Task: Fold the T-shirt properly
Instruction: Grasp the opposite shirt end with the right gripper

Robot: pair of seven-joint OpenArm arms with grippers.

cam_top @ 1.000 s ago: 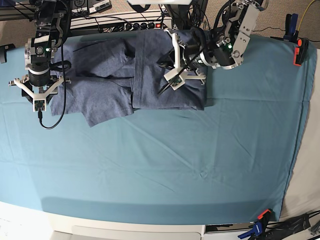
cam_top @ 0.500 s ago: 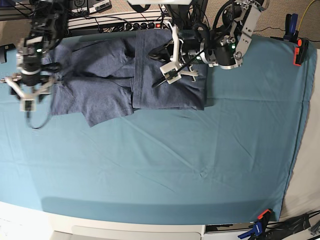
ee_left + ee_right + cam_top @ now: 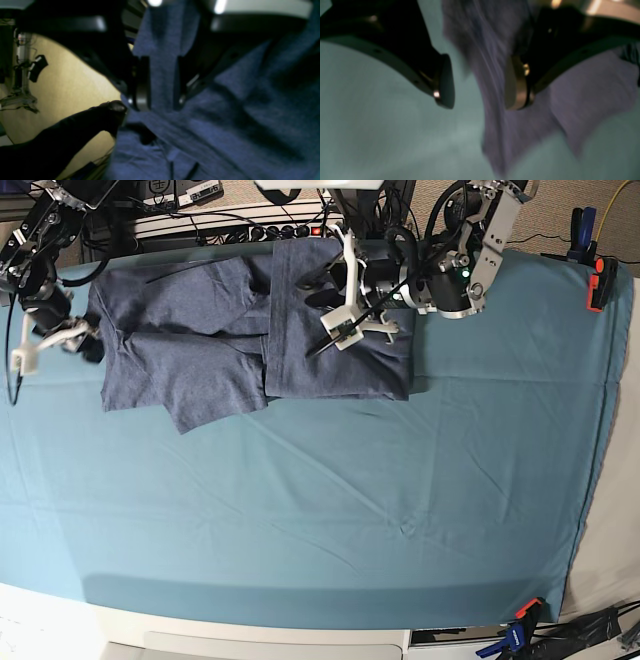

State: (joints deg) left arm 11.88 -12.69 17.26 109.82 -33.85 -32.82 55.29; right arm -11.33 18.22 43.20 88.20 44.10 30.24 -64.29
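T-shirt: the blue-grey T-shirt (image 3: 200,360) lies along the upper edge of the base view, left of centre, on the teal cloth (image 3: 320,510) that covers the worktop.
Fold state: its right side is already turned over into a neat panel. The left side is rumpled, with 1 sleeve lobe sticking out toward the lower left.
Left gripper: the left gripper (image 3: 335,330) hovers over the folded panel at upper centre. Its jaws, pinched together earlier, now stand narrowly apart.
Left wrist view: a band of denim-toned fabric shows in the gap. The picture is blurred, so it probably no longer clamps the cloth, though contact cannot be ruled out.
Right gripper: the right gripper (image 3: 48,345) has swung from above the shirt's left edge out to the far upper left. Its jaws are spread wide.
Right wrist view: cloth shows close by 1 pad (image 3: 515,85) but is not pinched.
Meaning: only the left arm looks to be letting go after a placement, so the right-hand fold seems settled.
Next: the left side likely needs smoothing and folding inward, then a crosswise fold.
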